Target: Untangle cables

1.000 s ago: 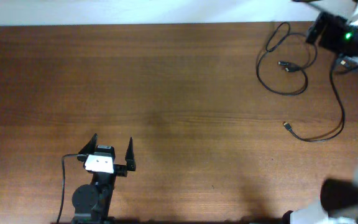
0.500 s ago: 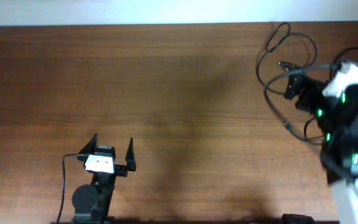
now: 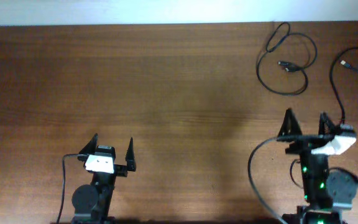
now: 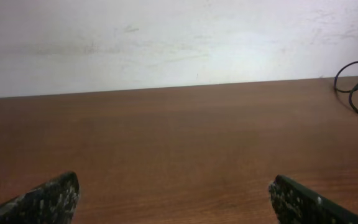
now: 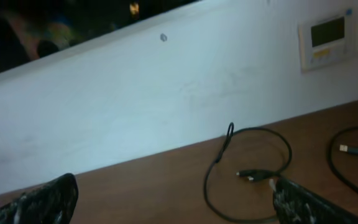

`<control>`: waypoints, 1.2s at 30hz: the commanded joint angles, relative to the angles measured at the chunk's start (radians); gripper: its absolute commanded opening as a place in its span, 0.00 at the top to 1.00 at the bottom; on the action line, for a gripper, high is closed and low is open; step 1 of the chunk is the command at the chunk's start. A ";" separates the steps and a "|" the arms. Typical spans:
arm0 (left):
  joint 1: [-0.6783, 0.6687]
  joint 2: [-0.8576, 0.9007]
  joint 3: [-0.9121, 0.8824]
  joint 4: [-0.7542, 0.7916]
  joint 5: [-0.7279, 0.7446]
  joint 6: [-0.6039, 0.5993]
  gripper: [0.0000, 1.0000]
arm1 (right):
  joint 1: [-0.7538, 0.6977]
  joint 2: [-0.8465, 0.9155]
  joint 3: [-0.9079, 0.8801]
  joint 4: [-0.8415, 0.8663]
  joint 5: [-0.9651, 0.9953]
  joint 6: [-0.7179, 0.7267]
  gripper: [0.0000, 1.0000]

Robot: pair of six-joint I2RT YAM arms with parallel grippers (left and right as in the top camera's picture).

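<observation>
At the far right corner of the table (image 3: 166, 81), close to the white wall (image 4: 179, 37) that runs along its back edge, the two cables lie loose on the wood. The looped cable (image 3: 284, 64) makes an uneven ring with a narrow eye at the end nearest the wall, and two of its small plugs rest inside the ring, side by side. The second cable (image 3: 345, 64) lies beside it toward the table's right edge, apart from the ring. One of its plugs points left, mostly along the wall, and the cord curves away from the wall down the table's right side until it reaches the outer side of the right gripper (image 3: 306, 115). Whether it touches there I cannot tell. That gripper sits near the table's front edge on the right, its jaws spread wide with only bare wood between them, nothing held. The right wrist view shows the same ring (image 5: 250, 175) and the other plug (image 5: 345, 149) ahead of its dark fingers (image 5: 48, 199), well short of them. It also shows a small panel with a display (image 5: 328, 34) mounted on the wall. The left gripper (image 3: 112, 138) sits near the table's front edge on the left, far from both cords, jaws likewise spread wide and gripping nothing. From its wrist camera only a bit of the ring (image 4: 351, 79) shows, at the table's far right.
</observation>
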 commanded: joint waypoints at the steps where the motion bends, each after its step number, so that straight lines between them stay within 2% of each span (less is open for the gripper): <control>1: 0.006 -0.008 -0.002 -0.006 0.014 0.013 0.01 | 0.007 -0.126 -0.097 0.022 0.001 0.011 0.01; 8: 0.006 -0.008 -0.002 -0.006 0.014 0.013 0.01 | 0.048 -0.356 -0.242 -0.005 0.008 0.010 0.01; 16: 0.006 -0.008 -0.002 -0.006 0.014 0.013 0.01 | 0.071 -0.357 -0.242 -0.063 0.056 0.010 0.01; 22: 0.006 -0.008 -0.002 -0.006 0.014 0.013 0.01 | 0.100 -0.357 -0.242 -0.268 0.092 0.006 0.01; 25: 0.006 -0.008 -0.002 -0.006 0.014 0.013 0.01 | 0.117 -0.357 -0.242 -0.267 0.118 -0.039 0.01; 36: 0.006 -0.008 -0.002 -0.006 0.014 0.013 0.01 | 0.117 -0.357 -0.242 -0.260 0.174 -0.003 0.01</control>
